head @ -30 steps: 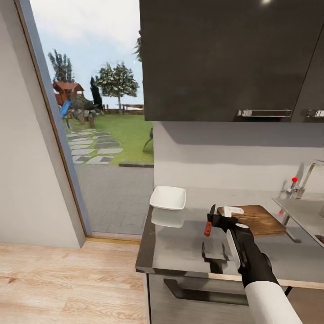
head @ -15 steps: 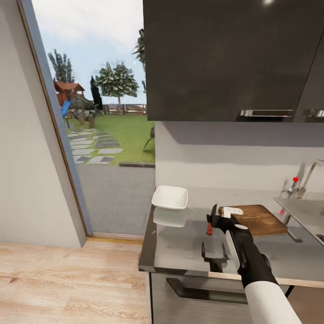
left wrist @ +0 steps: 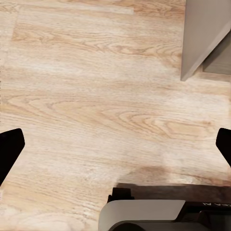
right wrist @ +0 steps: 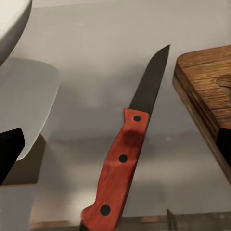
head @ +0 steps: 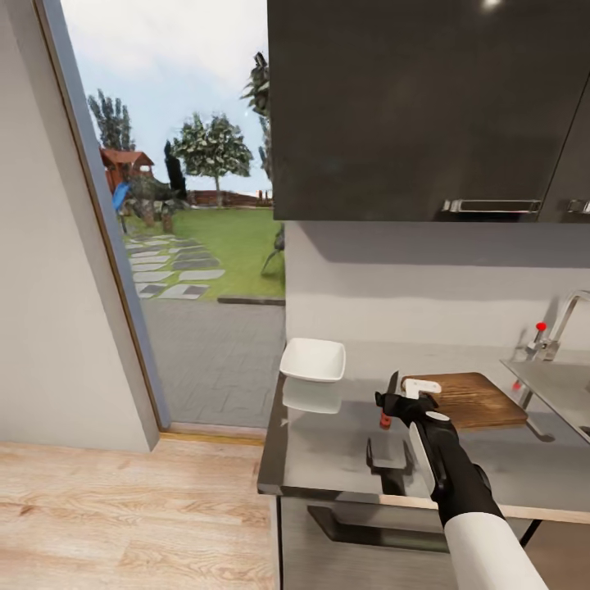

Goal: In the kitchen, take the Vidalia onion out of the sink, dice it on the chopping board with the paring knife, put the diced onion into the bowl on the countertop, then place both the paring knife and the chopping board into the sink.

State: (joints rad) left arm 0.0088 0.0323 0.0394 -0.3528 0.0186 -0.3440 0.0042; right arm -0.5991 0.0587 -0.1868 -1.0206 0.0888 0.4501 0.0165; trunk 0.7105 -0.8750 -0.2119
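One small thing had changed: the paring knife [right wrist: 126, 159] lay flat on the countertop [head: 328, 442] right under the right gripper [head: 393, 403], which had crept a bit more over its red handle, fingers spread wide and holding nothing. The chopping board [head: 467, 399] sat just beside the gripper and the bowl [head: 312, 360] near its other side, so the grab looked close but not yet done.

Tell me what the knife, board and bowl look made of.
Knife: the handle looks like red wood or plastic with three dark rivets; the blade is matte dark grey, probably metal. Board: brown wood, with visible grain and a thick, rounded edge. Bowl: smooth glossy white, likely ceramic, though plastic is possible. It mirrors in the shiny grey countertop.
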